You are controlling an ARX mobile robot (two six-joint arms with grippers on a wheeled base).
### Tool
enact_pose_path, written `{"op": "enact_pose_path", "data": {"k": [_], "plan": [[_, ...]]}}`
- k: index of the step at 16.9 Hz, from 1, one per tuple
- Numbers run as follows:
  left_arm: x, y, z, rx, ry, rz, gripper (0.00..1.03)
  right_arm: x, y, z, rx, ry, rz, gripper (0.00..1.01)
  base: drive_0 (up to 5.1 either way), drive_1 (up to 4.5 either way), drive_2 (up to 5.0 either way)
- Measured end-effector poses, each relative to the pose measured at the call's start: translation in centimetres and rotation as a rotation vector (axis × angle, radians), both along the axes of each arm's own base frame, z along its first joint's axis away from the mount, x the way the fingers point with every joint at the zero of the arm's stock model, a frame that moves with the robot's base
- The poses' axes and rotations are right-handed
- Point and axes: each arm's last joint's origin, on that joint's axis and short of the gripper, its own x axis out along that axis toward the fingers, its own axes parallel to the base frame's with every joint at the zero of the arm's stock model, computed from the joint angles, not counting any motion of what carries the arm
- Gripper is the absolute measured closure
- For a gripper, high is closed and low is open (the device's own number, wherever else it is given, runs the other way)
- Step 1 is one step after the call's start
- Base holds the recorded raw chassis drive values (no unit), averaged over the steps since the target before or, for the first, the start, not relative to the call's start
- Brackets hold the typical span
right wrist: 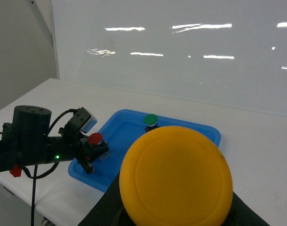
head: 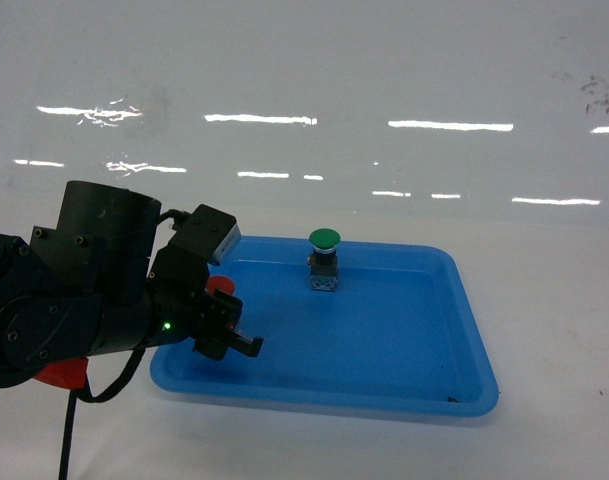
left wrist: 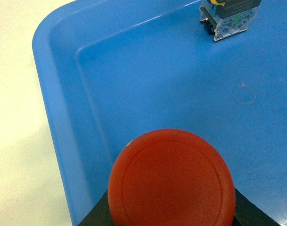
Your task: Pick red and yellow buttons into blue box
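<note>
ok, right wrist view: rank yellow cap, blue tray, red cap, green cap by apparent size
1. yellow cap, inflated by nearness to the camera
2. blue tray
3. red cap and green cap look alike, no ranking

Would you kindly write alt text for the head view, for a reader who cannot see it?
The left gripper is closing on a red button just inside the left side of a shallow blue tray on a white table. A green button stands upright near the tray's far edge.
</note>
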Motion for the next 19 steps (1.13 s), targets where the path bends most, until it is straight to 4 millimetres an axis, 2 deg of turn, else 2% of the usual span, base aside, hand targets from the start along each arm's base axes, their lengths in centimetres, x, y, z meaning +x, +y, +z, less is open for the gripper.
{"op": "enact_pose_path", "data": {"k": [1,2,10,13,17,18,19], "plan": [[0.0,0.0,0.0,-0.001,0.0,-0.001,0.77,0.0,0.0,0.0,0.0,0.0,0.0,0.75,0.0,0.0,0.0],[0.0,0.0,0.0,0.0,-0.001,-0.001,0.79,0.0,0.0,0.0,0.0,0.0,0.0,0.75,0.0,0.0,0.0],[0.0,0.1,0.0,0.003,-0.003,0.007,0.79,0.0,0.0,0.0,0.0,0.0,0.0,0.75,0.0,0.0,0.0],[-0.5,0.6,0.7,0.005,-0.012,0.029,0.79,0.0,0.0,0.0,0.0,0.0,0.0,0.75,0.0,0.0,0.0],[-0.8,1.3,3.9,-0.029,-0.08,0.062,0.79,0.0,0.0,0.0,0.0,0.0,0.0,0.75,0.0,0.0,0.0],[-1.6,2.2,7.4,-0.076,-0.154,0.1,0.79,0.0,0.0,0.0,0.0,0.0,0.0,0.75,0.0,0.0,0.0],[-3.3,3.2,9.5,-0.121,-0.173,0.139,0.79,0.0,0.0,0.0,0.0,0.0,0.0,0.75,0.0,0.0,0.0]]}}
